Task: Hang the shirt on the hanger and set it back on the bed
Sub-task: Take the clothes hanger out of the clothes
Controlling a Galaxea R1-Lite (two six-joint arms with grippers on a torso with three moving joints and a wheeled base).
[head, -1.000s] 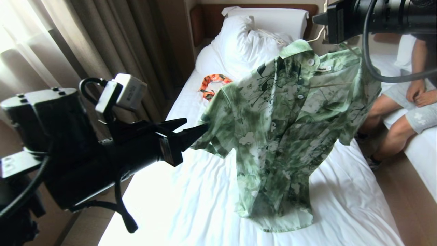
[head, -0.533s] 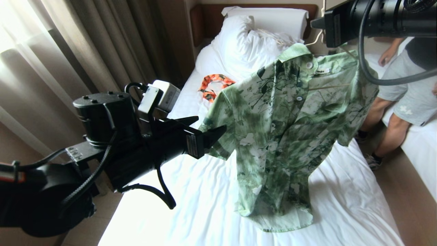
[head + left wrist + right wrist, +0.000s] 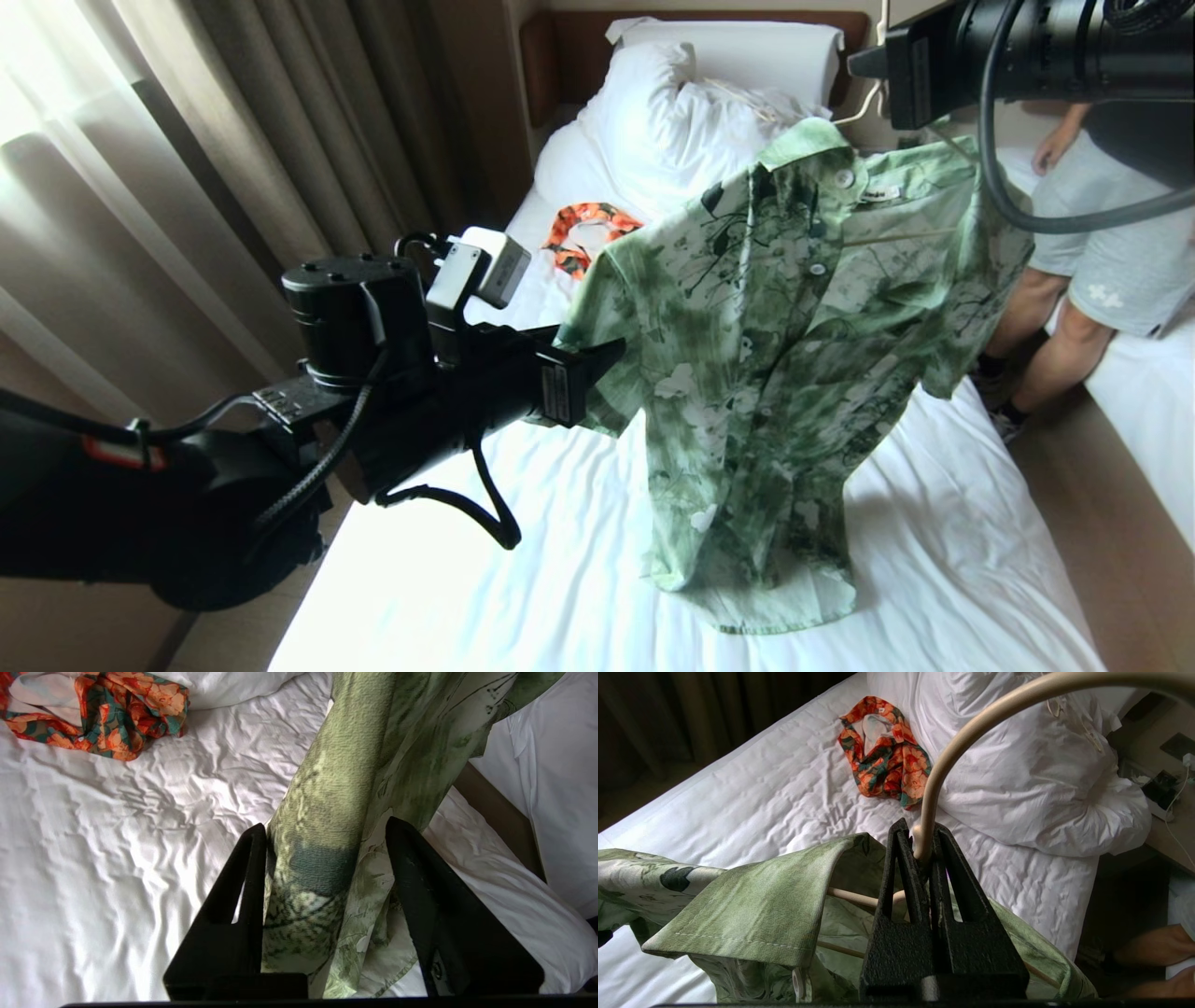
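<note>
While the right gripper (image 3: 920,854) pinches the hanger's (image 3: 971,732) curved hook, the left gripper's (image 3: 327,858) spread jaws straddle the shirt's (image 3: 794,373) crinkled sleeve.

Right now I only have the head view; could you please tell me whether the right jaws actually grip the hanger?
Observer: Yes. The right gripper is shut on the hanger, at the base of its hook.
Operator: Thank you. Is the sleeve inside the left jaws?
Observer: The sleeve of the shirt lies between the jaws of the left gripper, which stand open on either side of it and do not pinch it.
</note>
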